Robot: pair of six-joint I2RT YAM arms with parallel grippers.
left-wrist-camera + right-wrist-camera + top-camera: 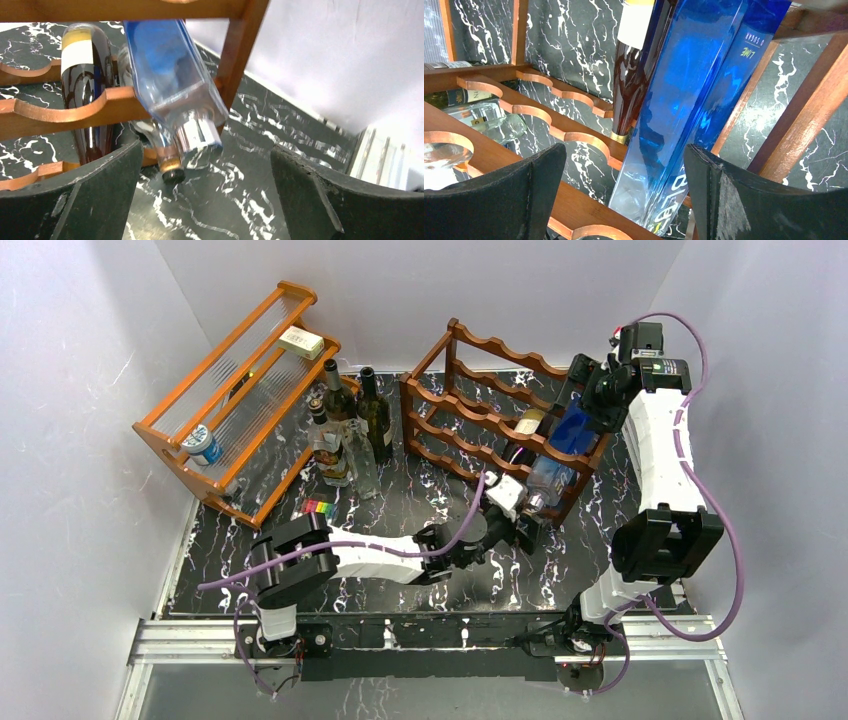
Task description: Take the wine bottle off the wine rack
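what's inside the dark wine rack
A blue glass bottle and a dark wine bottle lie together at the right end of the wine rack; rails cover parts of both.

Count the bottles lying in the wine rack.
3: a dark wine bottle, a blue bottle beside it, and a smaller one whose neck pokes out under the blue bottle. Others may be hidden.

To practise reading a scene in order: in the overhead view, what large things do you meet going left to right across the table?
Orange shelf → standing bottles → wine rack → right arm.
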